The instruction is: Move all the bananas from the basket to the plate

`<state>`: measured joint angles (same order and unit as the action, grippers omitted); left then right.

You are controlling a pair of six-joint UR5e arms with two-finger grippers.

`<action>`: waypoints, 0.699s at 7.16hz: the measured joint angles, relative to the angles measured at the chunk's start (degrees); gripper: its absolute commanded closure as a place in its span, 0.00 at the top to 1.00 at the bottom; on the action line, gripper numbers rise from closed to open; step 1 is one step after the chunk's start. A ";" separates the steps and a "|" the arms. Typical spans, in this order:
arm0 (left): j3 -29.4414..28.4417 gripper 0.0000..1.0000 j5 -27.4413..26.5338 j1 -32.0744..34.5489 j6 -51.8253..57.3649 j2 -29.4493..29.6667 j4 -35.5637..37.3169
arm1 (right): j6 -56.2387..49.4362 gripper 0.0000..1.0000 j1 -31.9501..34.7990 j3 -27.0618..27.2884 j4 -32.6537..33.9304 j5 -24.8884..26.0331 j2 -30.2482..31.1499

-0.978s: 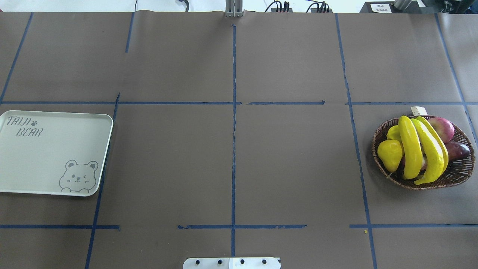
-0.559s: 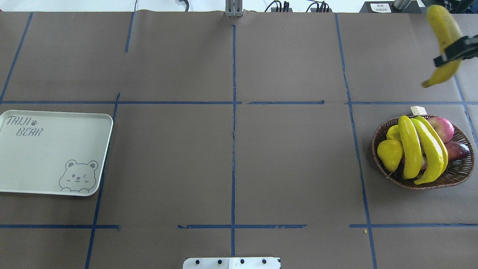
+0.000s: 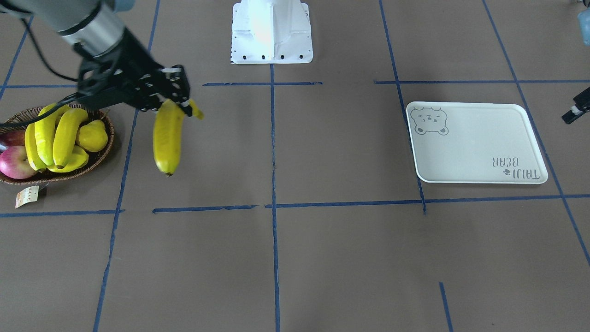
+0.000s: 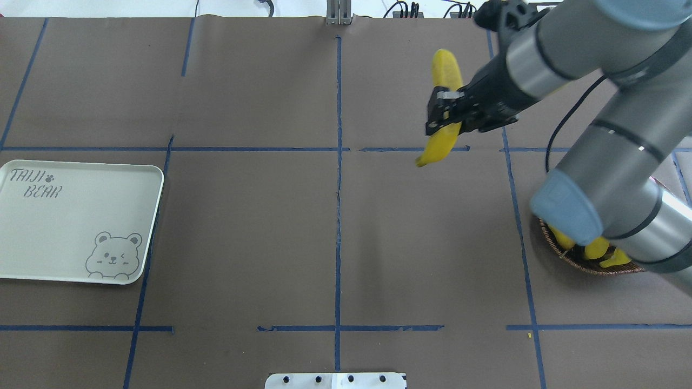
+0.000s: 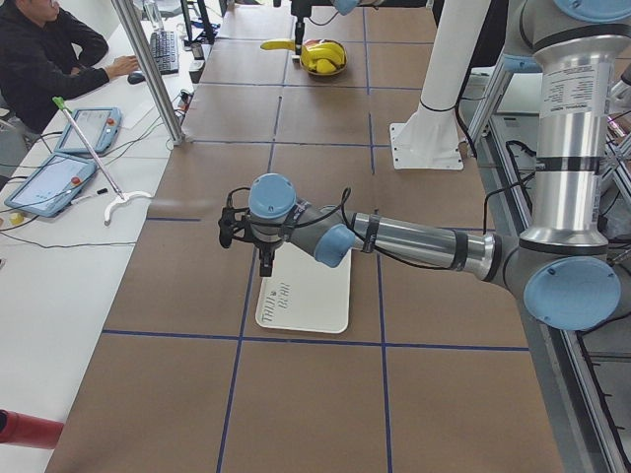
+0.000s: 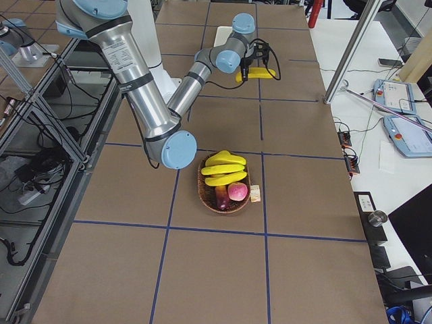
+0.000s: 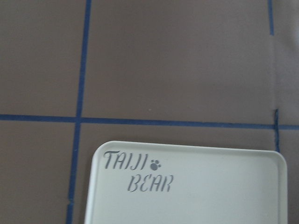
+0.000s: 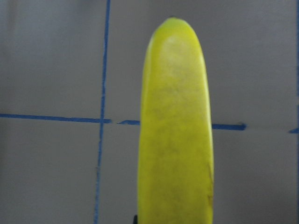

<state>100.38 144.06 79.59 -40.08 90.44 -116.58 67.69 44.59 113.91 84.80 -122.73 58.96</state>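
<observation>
My right gripper (image 4: 442, 116) is shut on one long yellow banana (image 4: 446, 73) and holds it in the air over the table, between the basket and the middle line. It also shows in the front view (image 3: 167, 138) and fills the right wrist view (image 8: 176, 130). Three more bananas (image 3: 57, 133) lie in the wicker basket (image 3: 102, 154), which my right arm mostly hides from overhead (image 4: 576, 263). The pale plate (image 4: 70, 227) with the bear print is bare. My left gripper (image 5: 264, 264) hovers by the plate's lettered end (image 7: 210, 186); I cannot tell whether it is open.
The basket also holds a red apple (image 3: 14, 162), a yellow pear-like fruit (image 3: 93, 136) and a dark purple fruit (image 3: 10, 137). Its paper tag (image 3: 26, 196) lies on the table. The foot of a white post stands at the table's edge.
My right arm has come into the overhead view from the far right, carrying the banana leftward toward the middle line. It now covers most of the basket.
</observation>
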 measured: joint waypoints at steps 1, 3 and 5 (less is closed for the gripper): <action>-0.43 0.99 -0.12 -3.69 -10.14 3.13 -5.15 | 4.54 0.00 -5.75 -0.10 -3.58 5.25 -1.27; -0.99 0.99 -2.07 -12.63 -30.33 9.80 -15.50 | 12.45 0.00 -14.36 -0.58 -12.78 14.08 -2.00; -0.38 0.98 -8.96 -22.77 -52.30 16.13 -25.50 | 14.46 0.00 -18.52 -0.71 -17.19 18.63 -2.39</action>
<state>100.01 135.10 56.82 -92.39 106.58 -142.09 82.16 26.07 113.20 67.62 -104.11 56.58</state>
